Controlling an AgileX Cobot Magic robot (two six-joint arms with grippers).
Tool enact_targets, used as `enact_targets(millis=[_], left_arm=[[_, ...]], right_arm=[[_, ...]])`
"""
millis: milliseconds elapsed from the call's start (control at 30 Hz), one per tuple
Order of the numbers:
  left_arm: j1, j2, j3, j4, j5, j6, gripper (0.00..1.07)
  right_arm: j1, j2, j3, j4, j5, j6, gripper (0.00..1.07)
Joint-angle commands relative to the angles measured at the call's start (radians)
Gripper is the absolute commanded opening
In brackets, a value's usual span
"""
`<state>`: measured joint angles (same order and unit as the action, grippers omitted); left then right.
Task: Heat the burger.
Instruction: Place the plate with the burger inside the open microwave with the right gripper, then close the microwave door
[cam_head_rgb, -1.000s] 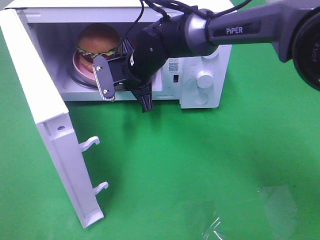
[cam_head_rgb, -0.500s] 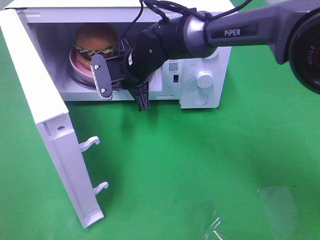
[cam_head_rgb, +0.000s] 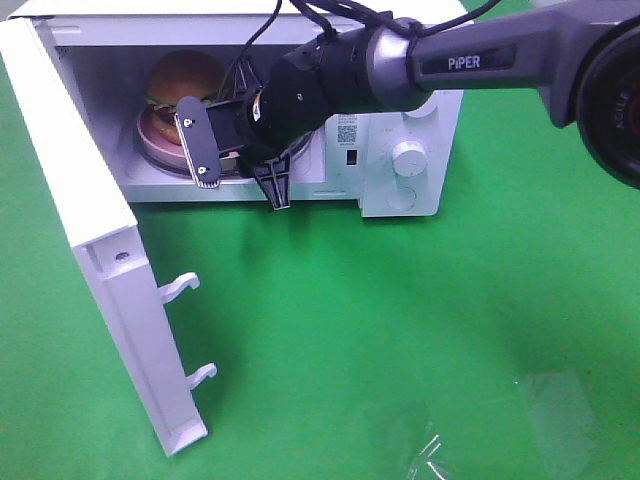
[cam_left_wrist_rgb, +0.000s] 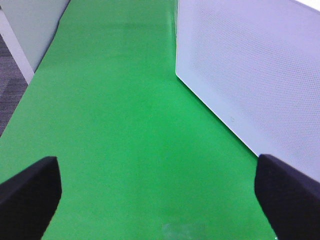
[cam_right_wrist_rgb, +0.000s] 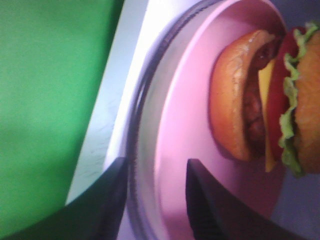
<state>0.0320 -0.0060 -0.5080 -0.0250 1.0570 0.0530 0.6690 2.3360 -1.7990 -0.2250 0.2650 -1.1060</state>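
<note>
Straddling the rim of the pink plate (cam_right_wrist_rgb: 185, 100) inside the microwave (cam_head_rgb: 400, 195), the right gripper (cam_right_wrist_rgb: 157, 167) is standing parted, not touching the burger (cam_right_wrist_rgb: 250, 100). The left gripper (cam_left_wrist_rgb: 157, 167) is gaping wide.

Ext. high cam: steep downward look, mid-range, over microwave (cam_head_rgb: 430, 190) and right pincer (cam_head_rgb: 235, 170); right wrist cam: v. close, behind it, facing plate (cam_right_wrist_rgb: 185, 150) ahead; left wrist cam: behind left pincer (cam_left_wrist_rgb: 157, 165), low over mat (cam_left_wrist_rgb: 125, 125), door (cam_left_wrist_rgb: 260, 75) alongside; plate, door shared w/ ext.
</note>
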Motion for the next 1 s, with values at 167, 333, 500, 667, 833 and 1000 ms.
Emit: enact_targets(millis=[167,333,500,667,833,1000], left_arm=[[-0.007,-0.019,0.005,-0.005,-0.014,0.000,0.98],[-0.007,-0.019,0.005,-0.005,-0.014,0.000,0.98],[-0.007,-0.019,0.005,-0.005,-0.014,0.000,0.98],[-0.007,-0.019,0.005,-0.005,-0.014,0.000,0.98],[-0.007,-0.019,0.005,-0.005,-0.014,0.000,0.98],[-0.007,-0.019,0.005,-0.005,-0.014,0.000,0.98]], right_arm=[[-0.004,-0.019,-0.004,0.003,0.050,0.024,0.41],[-0.003,-0.022,-0.004,0.007,0.055,0.060,0.42],[-0.003,-0.045,0.022,0.025,0.044,0.063,0.46],[-0.003,-0.085,0.108,0.025,0.039,0.059,0.55],[-0.003,-0.115,0.157,0.027,-0.004,0.056,0.63],[-0.003,-0.168,0.225,0.025,-0.041,0.057,0.80]])
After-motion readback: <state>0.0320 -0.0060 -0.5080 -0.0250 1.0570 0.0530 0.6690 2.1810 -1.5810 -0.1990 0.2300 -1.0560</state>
